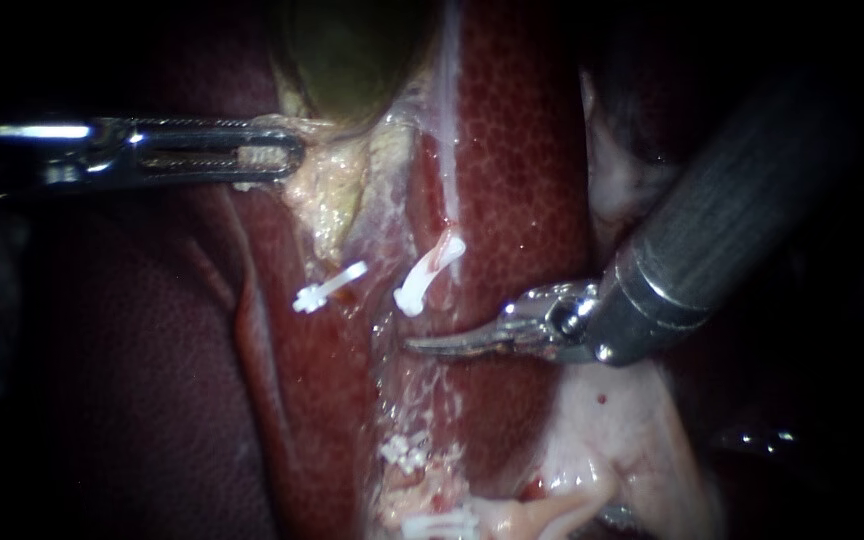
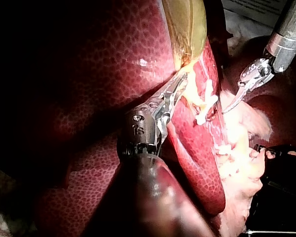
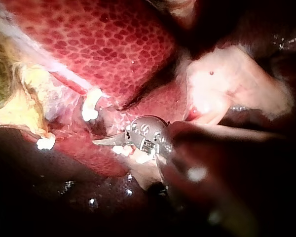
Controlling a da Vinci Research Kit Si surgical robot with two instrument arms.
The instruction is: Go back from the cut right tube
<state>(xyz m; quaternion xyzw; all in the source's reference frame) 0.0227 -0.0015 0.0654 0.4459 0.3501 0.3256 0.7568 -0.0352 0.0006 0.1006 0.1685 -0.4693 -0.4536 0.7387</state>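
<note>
Dark shadow swallows much of the endoscope view. Left of the curved white plastic clip (image 1: 422,285), the mottled dark red liver (image 1: 522,150) fades to black, and the silver left instrument (image 1: 287,152) loses its shaft in that gloom. The thick dark grey shaft of the right instrument (image 1: 427,344) fades into the dark well to the upper right of the clip. In the right wrist view that shaft shows only as a dark shapeless mass. Below the clip, pale frothy tissue (image 1: 422,400) makes it hard to tell what lies underneath. Two more small white clips (image 1: 404,452) sit down there, and the lower one is partly cut off by the edge.

The short pinkish right tube (image 1: 442,258) lies in the curved clip's clasp, below a pale strand (image 1: 449,150) that runs up along the liver. It ends at the clip, and I cannot trace it further down. A straight white clip (image 1: 327,288) lies just left of the curved one, apart from it.

The right instrument's slim curved jaws lie pressed together and hold nothing. They sit just below the curved clip, clear of it, with the tip pointing left. Well above and left of the clip, the left instrument's long slotted jaws are clamped on pale yellow fatty tissue (image 1: 327,190) at the foot of the olive-green gallbladder (image 1: 347,50).
</note>
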